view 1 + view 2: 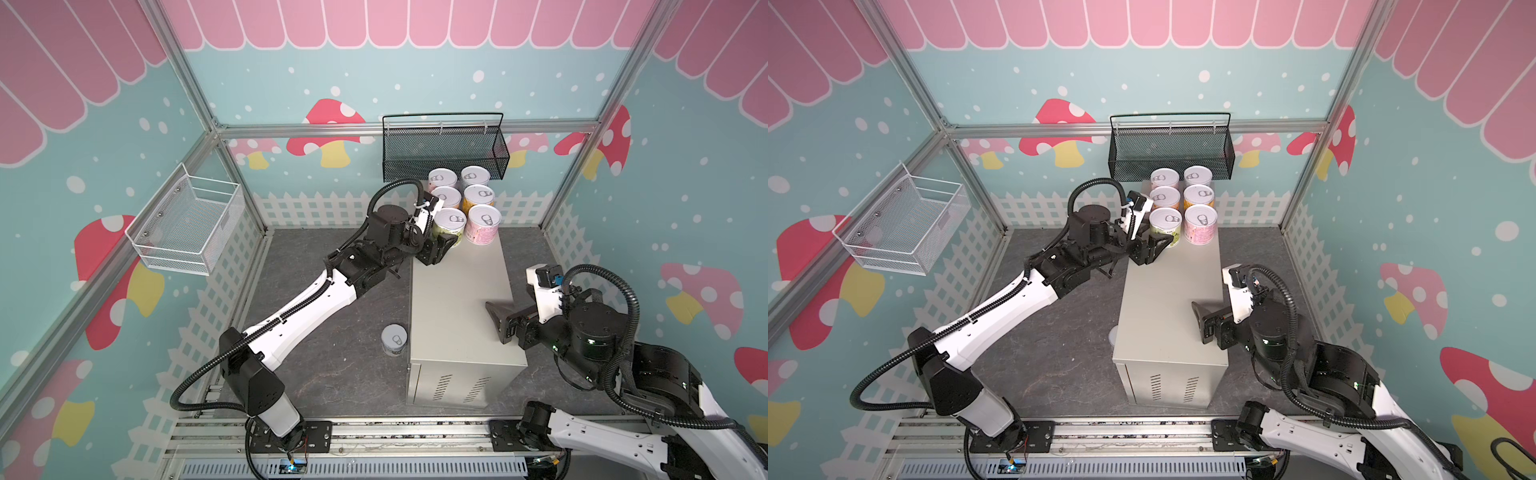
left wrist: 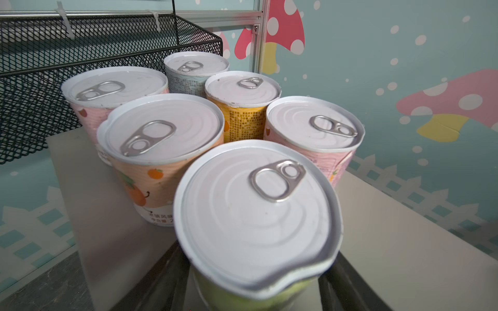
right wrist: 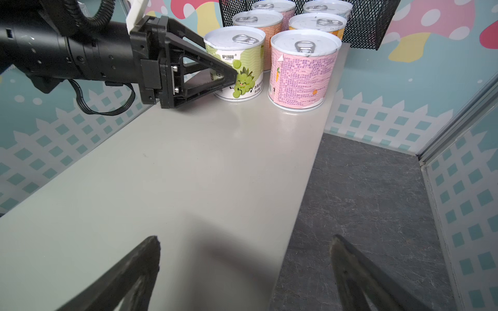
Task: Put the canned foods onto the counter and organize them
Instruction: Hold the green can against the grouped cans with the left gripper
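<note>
Six canned foods stand in two rows at the far end of the counter point(image 1: 457, 299) point(image 1: 1163, 299). The nearest left one is a green can point(image 1: 451, 226) point(image 1: 1166, 226) point(image 2: 256, 229) point(image 3: 237, 62), upright on the counter top. My left gripper point(image 1: 442, 245) is shut on its sides. A pink can point(image 1: 483, 224) point(image 3: 303, 70) stands next to it. A seventh, white-blue can point(image 1: 394, 340) stands on the dark floor left of the counter. My right gripper point(image 1: 498, 320) point(image 3: 244, 239) hangs open and empty over the counter's right edge.
A black mesh basket point(image 1: 444, 153) hangs on the back wall just behind the cans. A white wire basket point(image 1: 187, 224) hangs on the left wall. The near half of the counter top point(image 3: 188, 161) is bare. Dark floor point(image 3: 363, 188) lies on both sides.
</note>
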### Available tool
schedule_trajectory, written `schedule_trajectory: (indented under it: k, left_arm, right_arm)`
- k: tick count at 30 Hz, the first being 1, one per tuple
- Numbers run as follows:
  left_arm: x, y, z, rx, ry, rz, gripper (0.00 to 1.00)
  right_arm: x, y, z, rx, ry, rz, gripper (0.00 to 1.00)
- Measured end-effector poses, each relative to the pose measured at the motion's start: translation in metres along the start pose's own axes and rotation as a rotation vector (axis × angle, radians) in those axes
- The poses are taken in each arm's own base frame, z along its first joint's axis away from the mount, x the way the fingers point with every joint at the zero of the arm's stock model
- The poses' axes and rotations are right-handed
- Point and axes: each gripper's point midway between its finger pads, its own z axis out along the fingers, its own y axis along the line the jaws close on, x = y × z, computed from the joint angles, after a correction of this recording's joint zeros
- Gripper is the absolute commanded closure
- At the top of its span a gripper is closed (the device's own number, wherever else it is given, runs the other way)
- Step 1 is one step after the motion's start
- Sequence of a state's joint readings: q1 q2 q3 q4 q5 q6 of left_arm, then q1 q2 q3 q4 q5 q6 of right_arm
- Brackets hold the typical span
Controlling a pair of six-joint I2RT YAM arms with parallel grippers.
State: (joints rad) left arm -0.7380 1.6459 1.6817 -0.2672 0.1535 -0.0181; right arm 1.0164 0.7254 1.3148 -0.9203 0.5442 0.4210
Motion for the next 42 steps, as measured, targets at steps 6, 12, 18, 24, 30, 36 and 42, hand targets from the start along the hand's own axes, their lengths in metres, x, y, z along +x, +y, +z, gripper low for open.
schedule_trajectory:
  k: [6, 12, 18, 24, 30, 36, 42]
  left_arm:
    - [0.0, 0.001, 0.0, -0.001, 0.0, 0.0, 0.31]
    - [0.0, 0.002, 0.0, -0.004, 0.0, -0.001, 0.31]
    - [0.001, 0.004, -0.001, -0.004, 0.006, -0.003, 0.3]
    - [0.011, 0.005, 0.0, -0.006, 0.044, -0.01, 0.23]
    - [0.012, 0.01, 0.001, -0.016, 0.045, -0.005, 0.14]
    - [0.013, 0.011, 0.001, -0.024, 0.045, -0.004, 0.13]
    - [0.013, 0.012, 0.0, -0.03, 0.044, -0.001, 0.13]
  right_arm:
    - [0.0, 0.0, 0.0, 0.001, -0.001, 0.001, 0.0]
    - [0.0, -0.001, 0.0, 0.003, -0.001, 0.0, 0.0]
    - [0.0, -0.001, 0.0, 0.005, 0.0, -0.001, 0.01]
    - [0.0, 0.0, 0.001, 0.005, 0.002, -0.002, 0.01]
    - [0.0, 0.0, 0.002, 0.006, 0.004, -0.004, 0.0]
    - [0.0, 0.0, 0.002, 0.006, 0.004, -0.003, 0.01]
    - [0.0, 0.0, 0.001, 0.006, 0.003, -0.003, 0.01]
